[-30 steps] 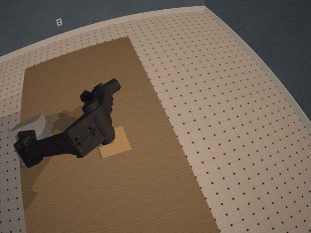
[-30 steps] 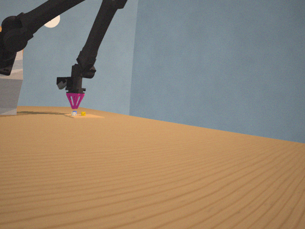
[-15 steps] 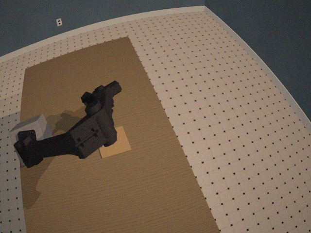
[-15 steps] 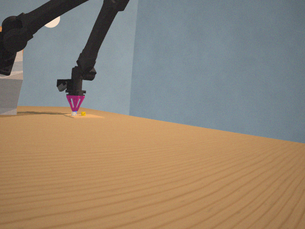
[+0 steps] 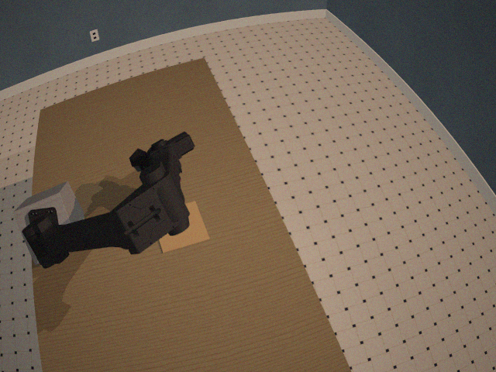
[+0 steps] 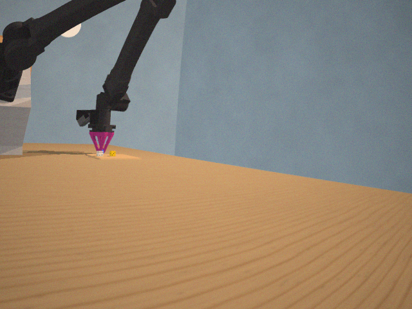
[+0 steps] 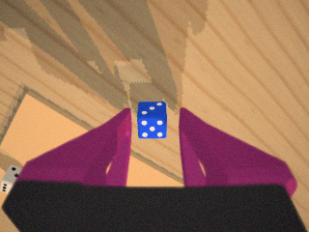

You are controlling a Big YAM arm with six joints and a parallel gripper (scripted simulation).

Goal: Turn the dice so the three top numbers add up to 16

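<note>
A blue die [image 7: 152, 119] lies on the wooden table just outside the edge of the pale orange mat [image 7: 45, 128]. It shows a five-spot face to the wrist camera. My gripper [image 7: 154, 117] hangs straight down over it. The magenta fingers stand partly open on either side of the die, with a gap on each side. In the exterior view the fingertips [image 6: 101, 151] are low, near the table, and only a sliver of blue shows. A white die [image 7: 10, 179] sits on the mat, also seen in the exterior view [image 6: 99, 153]. A yellow die [image 6: 112, 153] sits on the mat [image 6: 116, 156] to the right.
A grey block [image 5: 52, 204] carries the arm's base at the table's left edge. In the top view the arm [image 5: 148, 200] covers most of the mat [image 5: 187, 234] and all the dice. The tiled floor lies beyond the table's right edge.
</note>
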